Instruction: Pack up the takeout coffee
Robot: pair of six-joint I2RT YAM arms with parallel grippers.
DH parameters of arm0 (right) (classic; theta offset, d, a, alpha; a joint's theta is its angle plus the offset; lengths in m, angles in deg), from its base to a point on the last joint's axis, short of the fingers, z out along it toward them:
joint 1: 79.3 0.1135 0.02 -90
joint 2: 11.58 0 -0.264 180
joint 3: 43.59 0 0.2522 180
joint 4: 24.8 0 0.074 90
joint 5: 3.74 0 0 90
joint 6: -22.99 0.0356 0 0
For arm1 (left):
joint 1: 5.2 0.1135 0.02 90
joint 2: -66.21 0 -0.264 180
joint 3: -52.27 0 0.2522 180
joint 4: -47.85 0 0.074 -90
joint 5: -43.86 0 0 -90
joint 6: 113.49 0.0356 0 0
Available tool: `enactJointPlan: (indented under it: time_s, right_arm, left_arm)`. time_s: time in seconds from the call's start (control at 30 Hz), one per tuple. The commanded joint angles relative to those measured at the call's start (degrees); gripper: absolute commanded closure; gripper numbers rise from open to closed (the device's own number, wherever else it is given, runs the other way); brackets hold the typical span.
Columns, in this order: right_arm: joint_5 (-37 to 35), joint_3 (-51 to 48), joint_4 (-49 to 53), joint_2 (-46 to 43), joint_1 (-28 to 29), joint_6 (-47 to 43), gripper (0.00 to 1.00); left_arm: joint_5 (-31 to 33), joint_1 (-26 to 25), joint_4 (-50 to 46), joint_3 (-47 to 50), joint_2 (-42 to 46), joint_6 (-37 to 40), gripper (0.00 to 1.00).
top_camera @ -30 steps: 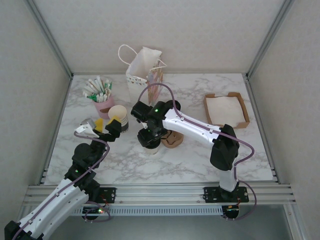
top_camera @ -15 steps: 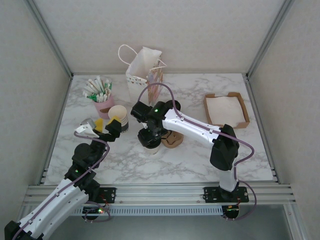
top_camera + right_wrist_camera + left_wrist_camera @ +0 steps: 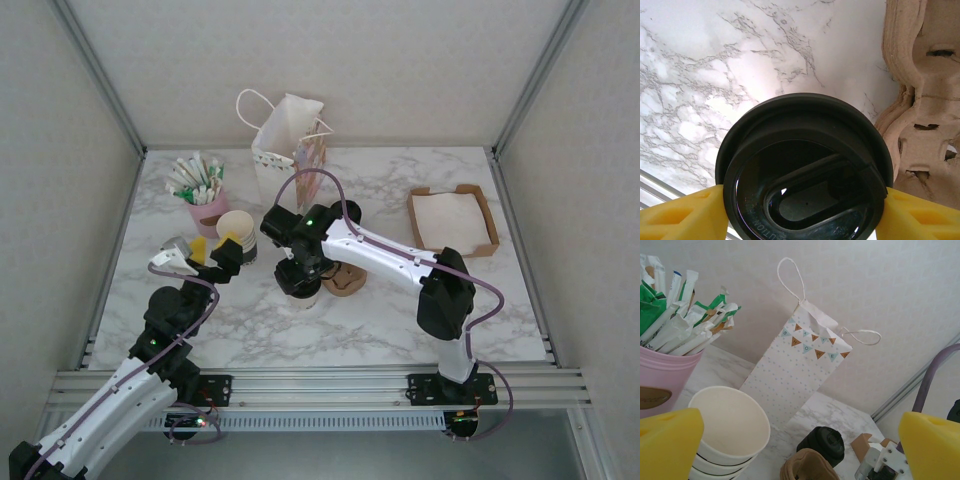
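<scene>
change: none seen | right pincer stays clenched on black-lidded small white paper cup, centre of marble surface | left pincer released | lift to bag apparently pending

The takeout coffee wears a smooth black plastic lid with a dull sheen, between the matt yellow foam-like pads of the right gripper. Beneath it the table looks like polished grey-veined marble. Just right of the pads, the cup carrier is rough, fibrous brown pulp. Ahead of the left gripper, the gift bag and stacked cups are matt paper
</scene>
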Motion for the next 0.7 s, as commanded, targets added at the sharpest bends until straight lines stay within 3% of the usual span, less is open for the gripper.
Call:
enactJointPlan:
  time_s: [0.0,0.67]
  right_arm:
    - [0.7,-0.6,0.6,0.7,0.6,0.5,0.30]
    - [1.2,-0.7,0.1,-0.5,0.6,0.4,0.31]
  left_arm:
    - [0.3,0.6,0.2,0.8,0.8,0.7,0.01]
    - [0.2,0.6,0.4,0.9,0.4,0.7,0.00]
